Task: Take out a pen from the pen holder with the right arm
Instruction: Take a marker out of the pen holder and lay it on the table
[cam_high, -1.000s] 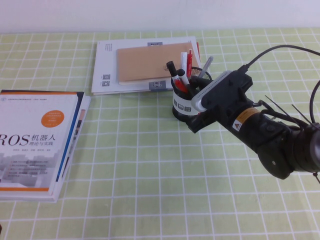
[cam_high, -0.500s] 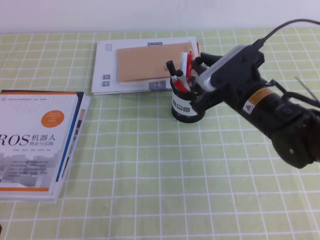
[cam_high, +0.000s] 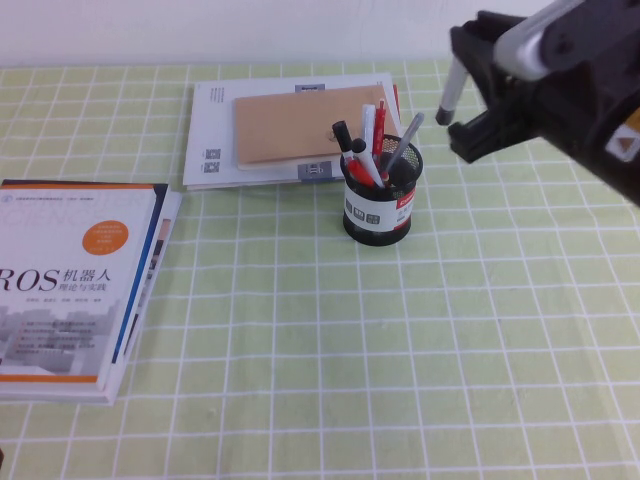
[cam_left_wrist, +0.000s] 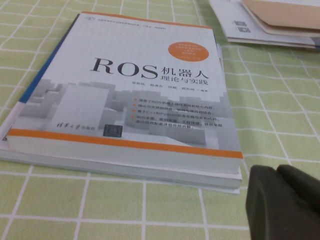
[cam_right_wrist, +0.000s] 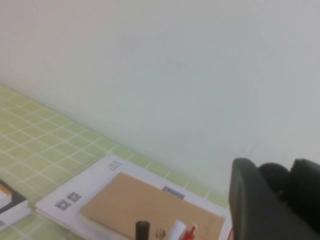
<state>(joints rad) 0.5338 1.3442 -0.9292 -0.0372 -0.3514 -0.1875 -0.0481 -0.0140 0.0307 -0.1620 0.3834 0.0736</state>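
right gripper (cam_high: 468, 92): clamping a pen (cam_high: 451, 92), holding it high over the holder (cam_high: 378, 205) (pen fully out);
left gripper (cam_left_wrist: 281, 202): sitting by the book (cam_left_wrist: 150, 100); its grip: can't tell

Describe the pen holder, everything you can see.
The pen holder is a black wire-mesh cup with a white label on its front, standing upright on the green checked cloth just in front of the stacked booklets. Red, white, black and silver pens lean out of it. Nothing grips it: the right gripper holds one pen up and to its right; the left gripper sits by the ROS book.
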